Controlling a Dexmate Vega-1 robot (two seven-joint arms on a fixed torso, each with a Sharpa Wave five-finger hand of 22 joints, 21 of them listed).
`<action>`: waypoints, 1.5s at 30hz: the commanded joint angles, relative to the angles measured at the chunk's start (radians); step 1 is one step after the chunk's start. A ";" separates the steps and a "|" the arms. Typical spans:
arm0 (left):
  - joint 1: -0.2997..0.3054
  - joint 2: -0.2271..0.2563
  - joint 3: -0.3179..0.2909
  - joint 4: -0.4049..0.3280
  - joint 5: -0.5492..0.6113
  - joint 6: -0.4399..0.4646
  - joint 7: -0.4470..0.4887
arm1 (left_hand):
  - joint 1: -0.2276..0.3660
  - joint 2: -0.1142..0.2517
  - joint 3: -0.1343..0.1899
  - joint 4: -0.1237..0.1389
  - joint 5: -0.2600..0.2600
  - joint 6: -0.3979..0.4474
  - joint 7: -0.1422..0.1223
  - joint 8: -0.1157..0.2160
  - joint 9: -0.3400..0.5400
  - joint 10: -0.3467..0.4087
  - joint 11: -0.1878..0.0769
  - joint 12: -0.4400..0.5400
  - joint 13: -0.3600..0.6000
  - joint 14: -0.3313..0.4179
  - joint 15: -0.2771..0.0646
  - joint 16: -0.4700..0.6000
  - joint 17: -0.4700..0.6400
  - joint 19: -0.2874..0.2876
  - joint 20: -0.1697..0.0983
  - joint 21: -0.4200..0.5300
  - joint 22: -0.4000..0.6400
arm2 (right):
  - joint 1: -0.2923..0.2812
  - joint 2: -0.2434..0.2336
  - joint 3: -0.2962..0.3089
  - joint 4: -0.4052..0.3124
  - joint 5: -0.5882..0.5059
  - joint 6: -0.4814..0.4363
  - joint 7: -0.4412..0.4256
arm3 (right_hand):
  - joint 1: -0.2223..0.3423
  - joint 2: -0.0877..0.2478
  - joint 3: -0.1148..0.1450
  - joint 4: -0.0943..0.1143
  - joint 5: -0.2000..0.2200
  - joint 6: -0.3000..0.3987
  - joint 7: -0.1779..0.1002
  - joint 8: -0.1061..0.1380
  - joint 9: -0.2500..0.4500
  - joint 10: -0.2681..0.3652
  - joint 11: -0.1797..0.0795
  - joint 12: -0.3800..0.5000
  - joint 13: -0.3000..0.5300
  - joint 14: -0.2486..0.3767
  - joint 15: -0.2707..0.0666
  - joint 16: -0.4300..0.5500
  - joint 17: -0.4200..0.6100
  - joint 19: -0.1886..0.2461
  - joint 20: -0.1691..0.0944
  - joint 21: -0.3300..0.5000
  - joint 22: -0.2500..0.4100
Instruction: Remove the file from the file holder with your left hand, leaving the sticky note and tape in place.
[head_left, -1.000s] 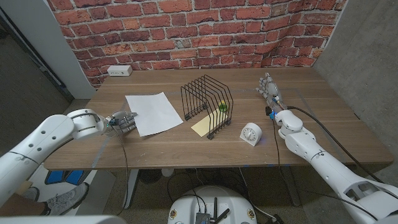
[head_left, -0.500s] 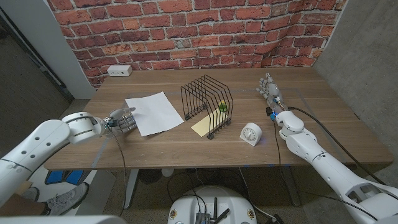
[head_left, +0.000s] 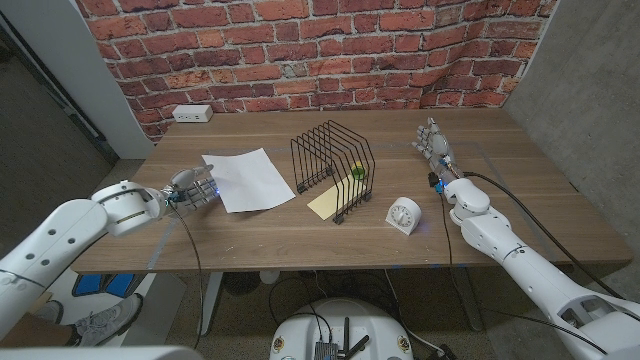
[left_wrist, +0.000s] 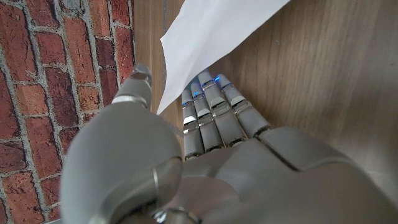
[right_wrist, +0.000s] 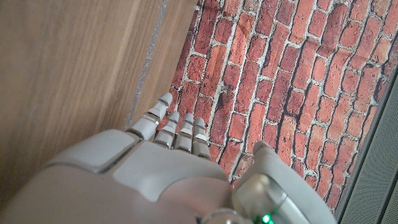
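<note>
The file, a white sheet (head_left: 248, 181) (left_wrist: 217, 37), lies on the table with its left side raised, left of the black wire file holder (head_left: 332, 168). A yellow sticky note (head_left: 325, 203) lies in the holder's front slots, with a green tape roll (head_left: 357, 171) beside it inside the wires. My left hand (head_left: 192, 188) (left_wrist: 205, 155) is at the sheet's near left edge; its fingers (left_wrist: 211, 106) reach out straight to the sheet's border, thumb apart, gripping nothing. At the table's right, my right hand (head_left: 434, 141) (right_wrist: 161, 162) has straight fingers and holds nothing.
A white round timer (head_left: 404, 214) stands right of the holder, between it and my right arm. A white power outlet (head_left: 192, 113) sits at the table's back left corner. A red brick wall (head_left: 300, 50) runs behind the table.
My left hand has risen a little at the sheet's edge. The sheet's left side has risen; the holder and my right hand have stayed where they were.
</note>
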 joint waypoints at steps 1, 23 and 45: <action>0.031 -0.012 -0.051 -0.055 0.024 -0.014 0.032 | -0.009 0.003 0.002 0.004 -0.002 -0.006 0.004 0.004 -0.001 -0.005 0.006 0.001 0.002 -0.009 -0.011 0.003 0.002 -0.006 -0.080 -0.003 0.003 | 0.000 0.000 0.001 0.003 0.003 0.004 0.006 | -0.002 0.026 0.006 0.000 -0.003 0.008 0.001 0.002 0.004 0.003 -0.001 0.001 -0.001 -0.002 -0.001 0.006 0.003 0.006 0.006 -0.002 0.004; 0.031 -0.050 -0.063 -0.089 0.093 -0.054 -0.009 | -0.034 0.021 0.014 0.011 -0.002 -0.031 -0.003 0.006 -0.001 -0.067 0.012 -0.002 0.002 -0.094 0.020 -0.003 0.004 -0.061 -0.062 -0.011 0.003 | 0.026 0.010 -0.005 0.041 0.004 0.017 0.031 | -0.002 0.026 0.005 -0.001 -0.004 0.007 0.000 0.001 0.004 0.002 -0.001 0.000 -0.001 -0.003 -0.001 0.007 0.005 0.006 0.008 -0.002 0.004; -0.036 -0.048 0.022 -0.047 0.319 -0.143 -0.243 | -0.111 0.090 0.040 0.026 -0.012 -0.128 -0.053 0.006 0.000 -0.225 -0.020 0.002 0.002 -0.301 0.042 -0.003 0.006 -0.213 -0.061 -0.011 0.002 | -0.001 0.001 0.004 0.014 0.006 0.018 0.014 | -0.002 0.025 0.006 -0.002 -0.006 0.008 0.000 0.001 0.004 0.003 -0.001 0.001 -0.001 -0.003 -0.001 0.007 0.005 0.006 0.008 -0.002 0.004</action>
